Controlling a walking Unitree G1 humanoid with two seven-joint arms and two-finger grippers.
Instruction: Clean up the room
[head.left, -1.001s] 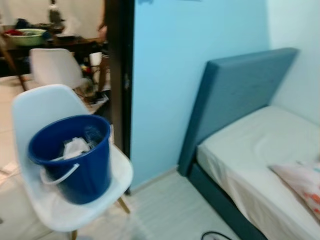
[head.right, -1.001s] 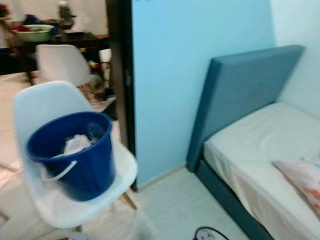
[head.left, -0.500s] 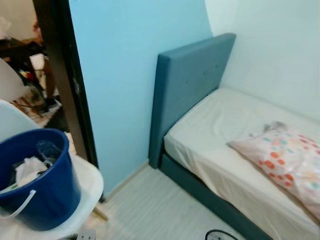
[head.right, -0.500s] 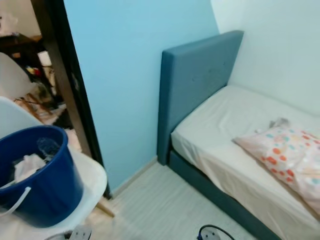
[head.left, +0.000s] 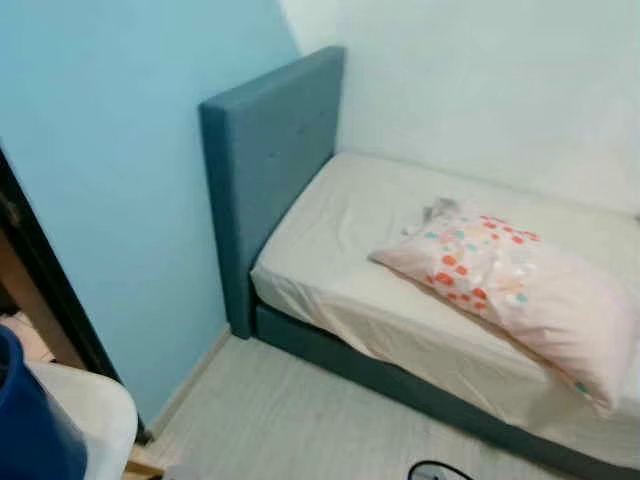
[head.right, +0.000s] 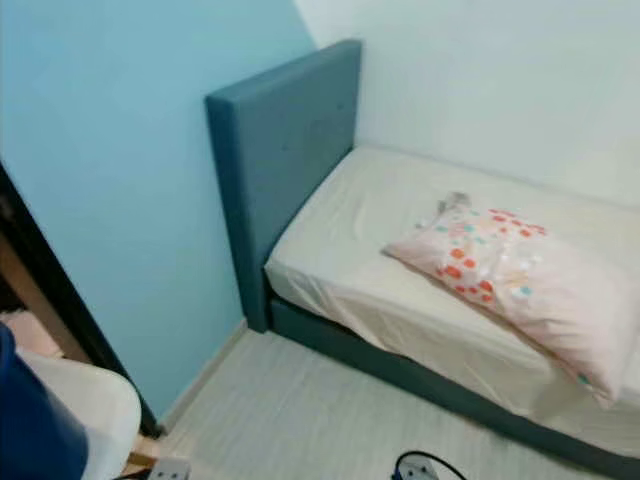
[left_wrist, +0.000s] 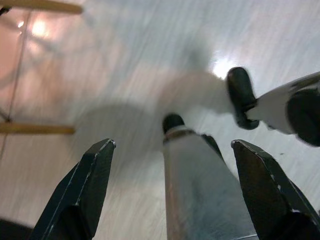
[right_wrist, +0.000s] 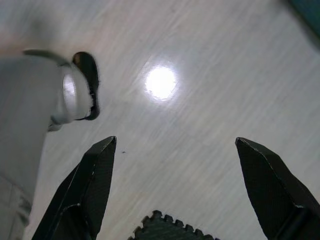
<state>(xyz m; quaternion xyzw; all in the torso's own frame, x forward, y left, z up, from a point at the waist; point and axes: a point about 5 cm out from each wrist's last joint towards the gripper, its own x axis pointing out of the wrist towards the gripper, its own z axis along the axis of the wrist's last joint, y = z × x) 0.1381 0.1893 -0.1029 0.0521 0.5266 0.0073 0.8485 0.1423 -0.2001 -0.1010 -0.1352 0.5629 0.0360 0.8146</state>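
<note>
Hanging idle over pale plank flooring, the left gripper (left_wrist: 170, 190) has its two black fingers spread apart with nothing between them; the robot's own silver leg and dark foot lie below it. The right gripper (right_wrist: 172, 195) hangs likewise, fingers wide apart and empty, above bare floor (right_wrist: 200, 125) with a bright lamp reflection. Neither is at work on anything.

Nearest the robot on its left, a sliver of a blue bucket (head.left: 30, 430) sits on a white chair (head.left: 95, 410), beside a dark door frame (head.left: 40, 290). Its contents cannot be judged from here.

Beyond the strip of floor stands the bed (head.left: 330, 250), its blue headboard (head.left: 265, 150) against the light blue wall. The sheet is fairly smooth. A spotted pillow (head.left: 510, 290) lies askew across the mattress, well apart from the headboard, with a small grey item (head.left: 437, 210), unidentifiable, touching its far corner.

Assessment: tidying of this corner appears not yet begun. Outstanding, by judgement: square the pillow and clear the grey item.
</note>
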